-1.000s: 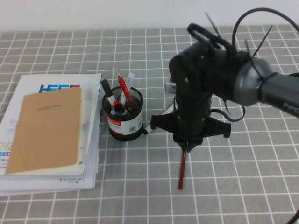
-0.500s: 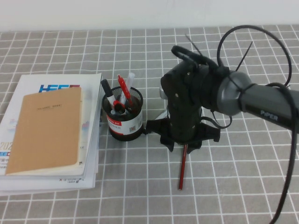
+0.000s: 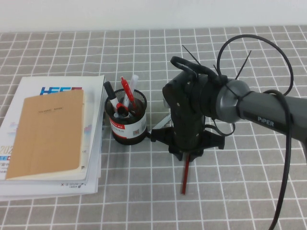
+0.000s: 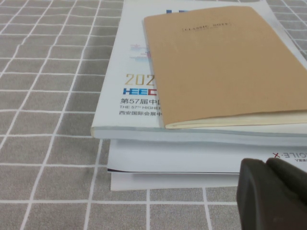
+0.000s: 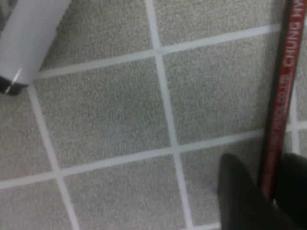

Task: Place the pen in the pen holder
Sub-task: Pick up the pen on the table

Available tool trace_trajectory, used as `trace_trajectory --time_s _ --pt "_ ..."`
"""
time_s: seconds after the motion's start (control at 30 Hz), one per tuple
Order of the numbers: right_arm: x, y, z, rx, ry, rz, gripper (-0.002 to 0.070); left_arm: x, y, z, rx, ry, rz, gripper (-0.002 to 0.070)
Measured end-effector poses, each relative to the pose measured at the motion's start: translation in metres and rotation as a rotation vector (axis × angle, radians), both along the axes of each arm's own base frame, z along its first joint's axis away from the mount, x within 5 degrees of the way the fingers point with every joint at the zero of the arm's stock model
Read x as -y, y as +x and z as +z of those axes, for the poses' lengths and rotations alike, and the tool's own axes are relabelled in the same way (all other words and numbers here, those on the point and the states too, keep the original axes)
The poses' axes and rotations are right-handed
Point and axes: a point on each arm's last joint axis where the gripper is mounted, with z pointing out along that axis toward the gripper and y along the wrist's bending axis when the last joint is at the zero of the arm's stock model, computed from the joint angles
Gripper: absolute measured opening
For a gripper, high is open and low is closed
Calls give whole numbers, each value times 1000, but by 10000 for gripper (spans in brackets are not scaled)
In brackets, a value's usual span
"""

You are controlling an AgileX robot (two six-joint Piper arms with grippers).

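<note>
The pen (image 3: 184, 176), a thin dark-red stick, sticks out towards me from under my right gripper (image 3: 188, 155). In the right wrist view the pen (image 5: 280, 96) runs between the two dark fingers (image 5: 240, 201), and my right gripper (image 5: 268, 191) is partly open around it just above the grey checked cloth. The pen holder (image 3: 126, 125), a black mesh cup with a white-and-red label, stands just left of that gripper and holds a red pen and markers. My left gripper (image 4: 271, 191) is shut and empty beside the stack of books; it is out of the high view.
A stack of white books (image 3: 91, 158) with a brown notebook (image 3: 48, 132) on top lies left of the holder, and it also shows in the left wrist view (image 4: 220, 62). A white marker (image 5: 29, 43) lies on the cloth between holder and right arm.
My right arm has shifted left towards the pen holder, still at the pen. The pen's free end has moved slightly left. Nothing else has moved.
</note>
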Motion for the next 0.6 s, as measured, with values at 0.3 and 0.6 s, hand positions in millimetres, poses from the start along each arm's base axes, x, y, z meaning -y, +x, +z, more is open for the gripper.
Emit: trace_trajectory --time_s 0.3,0.6 --pt "2 0 7 19 -9 37 8 0 0 0 0 0 0 -5" --pt "36 -33 77 342 178 128 6 0 0 0 0 0 0 -5"
